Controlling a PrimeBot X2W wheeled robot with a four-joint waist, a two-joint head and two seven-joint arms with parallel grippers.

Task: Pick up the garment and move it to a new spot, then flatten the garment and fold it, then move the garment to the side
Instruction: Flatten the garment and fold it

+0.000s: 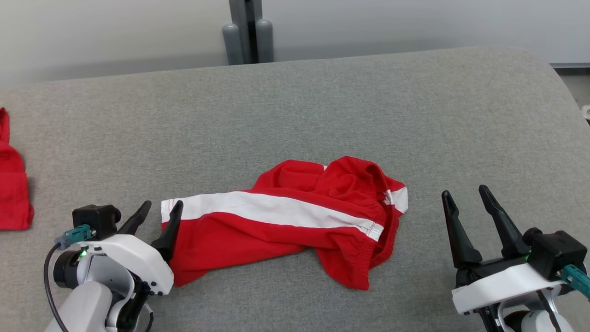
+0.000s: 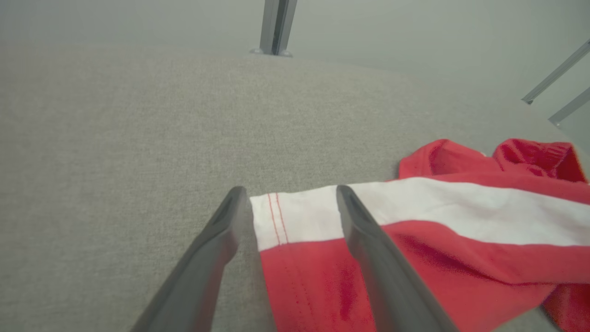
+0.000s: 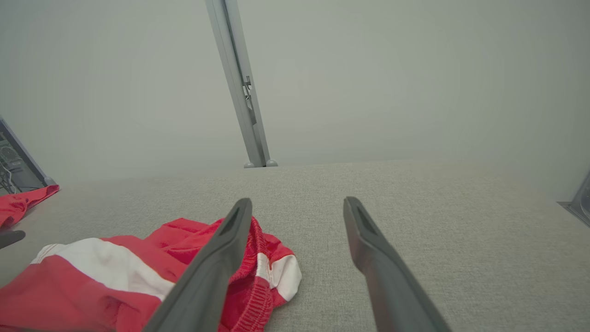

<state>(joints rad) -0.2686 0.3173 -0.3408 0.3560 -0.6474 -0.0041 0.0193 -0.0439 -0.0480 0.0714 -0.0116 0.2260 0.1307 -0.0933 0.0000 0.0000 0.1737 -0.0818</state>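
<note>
Garment [image 1: 276, 226] lies crumpled near the middle of the grey padded top [image 1: 322, 101], closer to my edge than the far one. It is red with a broad white stripe running its length and a gathered elastic band at its right end, so it looks like shorts. The right end is bunched and folded over itself, and nothing is flattened yet.

I judge this to be the first step, the pick-up. My left gripper [image 1: 163, 204] has its fingers spread wide, straddling the white corner of the left hem without pinching it. I cannot tell whether they touch the cloth. My right gripper [image 1: 463, 191], fingers also spread and empty, sits apart from the bunched end.

Next I would need to close the left fingers on that hem corner and bring the right in toward the waistband.

Another red cloth [image 1: 11, 193] lies at the far left edge, mostly cut off.
</note>
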